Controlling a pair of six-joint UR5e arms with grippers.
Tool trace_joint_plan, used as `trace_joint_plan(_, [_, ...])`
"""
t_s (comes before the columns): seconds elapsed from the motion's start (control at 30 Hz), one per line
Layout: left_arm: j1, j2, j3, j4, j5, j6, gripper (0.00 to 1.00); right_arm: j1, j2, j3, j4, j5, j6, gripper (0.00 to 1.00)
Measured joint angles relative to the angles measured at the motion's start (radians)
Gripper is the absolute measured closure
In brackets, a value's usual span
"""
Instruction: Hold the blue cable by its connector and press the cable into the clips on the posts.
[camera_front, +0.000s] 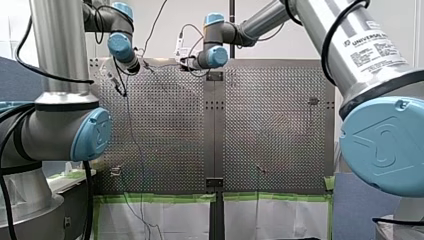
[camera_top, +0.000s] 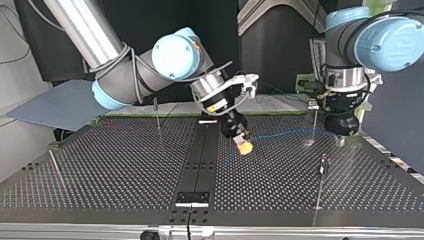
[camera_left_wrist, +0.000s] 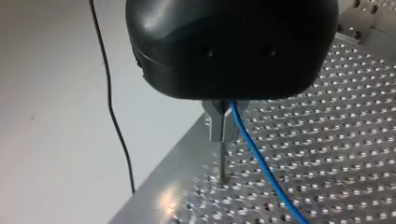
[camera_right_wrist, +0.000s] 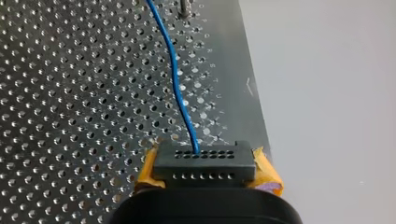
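Observation:
The thin blue cable (camera_right_wrist: 176, 74) ends in a black multi-hole connector (camera_right_wrist: 204, 163). My right gripper (camera_right_wrist: 208, 175) is shut on that connector between its yellow pads (camera_right_wrist: 149, 170). In the top view, my right gripper (camera_top: 243, 144) hangs over the table's middle. The cable (camera_top: 280, 134) runs from there toward my left gripper (camera_top: 341, 139) at that view's right. In the left wrist view, my left gripper (camera_left_wrist: 223, 133) has its metal fingers shut on the blue cable (camera_left_wrist: 261, 163). It sits right above a thin post (camera_left_wrist: 223, 165) near the table's edge.
Thin posts stand on the perforated table (camera_top: 125, 165): one (camera_top: 157, 112) at the top view's back left, one (camera_top: 322, 172) at the front right, one (camera_top: 314, 117) beside my left gripper. A dark centre strip (camera_top: 197, 165) splits the table. A black wire (camera_left_wrist: 114, 116) hangs off its edge.

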Motion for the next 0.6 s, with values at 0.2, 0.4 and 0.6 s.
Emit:
trace_joint_plan(0.2, [0.017, -0.011, 0.050, -0.001, 0.022, 0.011, 1.00, 0.003, 0.011, -0.028, 0.001, 0.003, 0.014, 1.00])
trace_joint_plan(0.4, [0.030, -0.046, 0.092, -0.003, 0.047, 0.005, 1.00, 0.003, 0.012, -0.059, 0.003, 0.003, 0.033, 1.00])
trace_joint_plan(0.6, [0.039, -0.062, 0.100, 0.002, 0.061, 0.005, 1.00, 0.000, 0.013, -0.069, 0.005, 0.006, 0.043, 1.00])
